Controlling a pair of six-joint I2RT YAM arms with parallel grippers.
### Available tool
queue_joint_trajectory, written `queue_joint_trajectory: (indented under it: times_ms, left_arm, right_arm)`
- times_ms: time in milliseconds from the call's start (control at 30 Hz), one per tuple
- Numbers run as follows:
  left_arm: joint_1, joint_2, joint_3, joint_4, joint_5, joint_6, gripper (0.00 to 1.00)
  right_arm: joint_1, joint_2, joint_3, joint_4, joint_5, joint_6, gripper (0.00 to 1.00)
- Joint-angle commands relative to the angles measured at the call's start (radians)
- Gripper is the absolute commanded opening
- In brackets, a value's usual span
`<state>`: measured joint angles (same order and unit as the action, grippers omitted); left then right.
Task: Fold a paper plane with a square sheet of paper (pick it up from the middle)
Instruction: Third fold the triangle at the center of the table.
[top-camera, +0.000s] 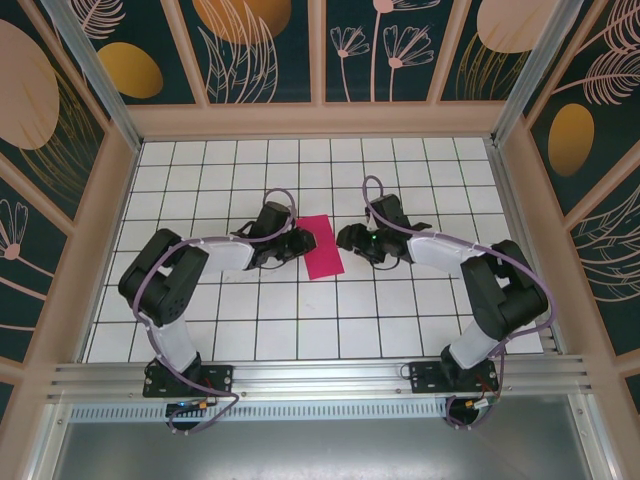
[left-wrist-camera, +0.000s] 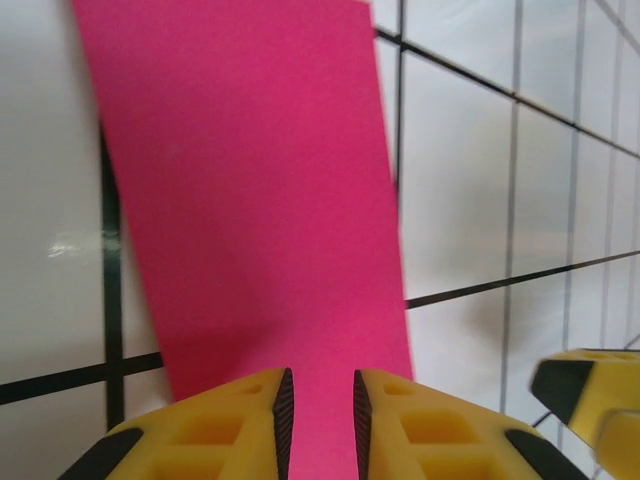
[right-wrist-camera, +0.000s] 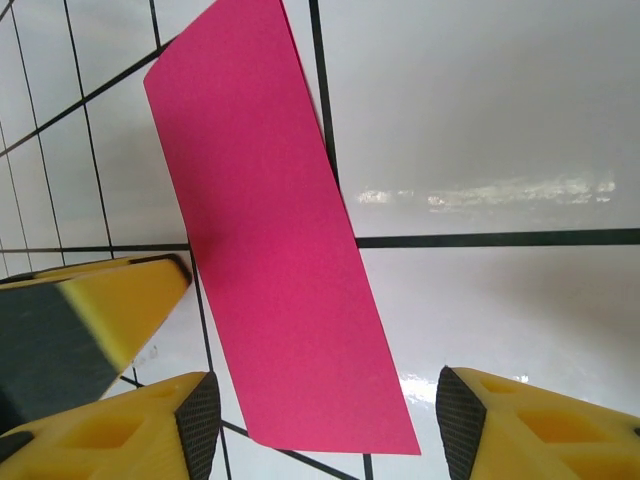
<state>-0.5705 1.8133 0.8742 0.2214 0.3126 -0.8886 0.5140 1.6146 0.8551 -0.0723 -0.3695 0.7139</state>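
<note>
Top view, left to right. (a) My left gripper (top-camera: 297, 243) reaches in at the left long edge of the pink sheet of paper (top-camera: 322, 247), touching or just over it. (b) The sheet lies flat on the white tiled floor (top-camera: 400, 320). It shows as a long narrow rectangle, its far end tilted slightly to the left. (c) My right gripper (top-camera: 345, 238) sits just beside the sheet's right long edge, opposite the left one.

Left wrist view. My left gripper (left-wrist-camera: 320, 385) has its fingers drawn narrow, with only a slim gap between the black pads (left-wrist-camera: 284, 410). The sheet (left-wrist-camera: 250, 200) shows pink through that gap and runs away from the fingertips. I cannot tell whether the pads pinch it. A yellow finger of my right gripper (left-wrist-camera: 590, 400) sits to the right of the sheet.

Right wrist view. My right gripper (right-wrist-camera: 325, 400) has its fingers spread wide and holds nothing. The near end of the sheet (right-wrist-camera: 270, 240) lies between the two pads (right-wrist-camera: 198, 420), apart from both. A finger of my left gripper (right-wrist-camera: 60, 330) sits at the sheet's left edge.
</note>
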Motion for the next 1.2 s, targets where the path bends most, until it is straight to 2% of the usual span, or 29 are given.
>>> queue_joint_trajectory:
  times_ms: [0,300,600,1000,1167]
  left_arm:
    - [-0.006,0.033,0.035,-0.051,-0.038,0.005,0.25]
    - [-0.009,0.07,0.032,-0.134,-0.126,0.019,0.22]
    - [-0.008,0.096,0.023,-0.14,-0.126,0.02,0.22]
    - [-0.008,0.099,0.023,-0.139,-0.126,0.027,0.22]
    - [-0.009,0.098,0.023,-0.141,-0.129,0.029,0.22]
  right_arm:
    - [0.004,0.002,-0.013,-0.025,-0.041,0.013,0.61]
    - [0.049,0.072,0.027,-0.093,-0.071,-0.009,0.57]
    - [0.069,0.105,0.039,-0.096,-0.104,-0.02,0.56]
    - [0.064,0.107,0.001,0.026,-0.207,0.017,0.54]
    - [0.048,0.082,-0.024,0.065,-0.209,0.033,0.52]
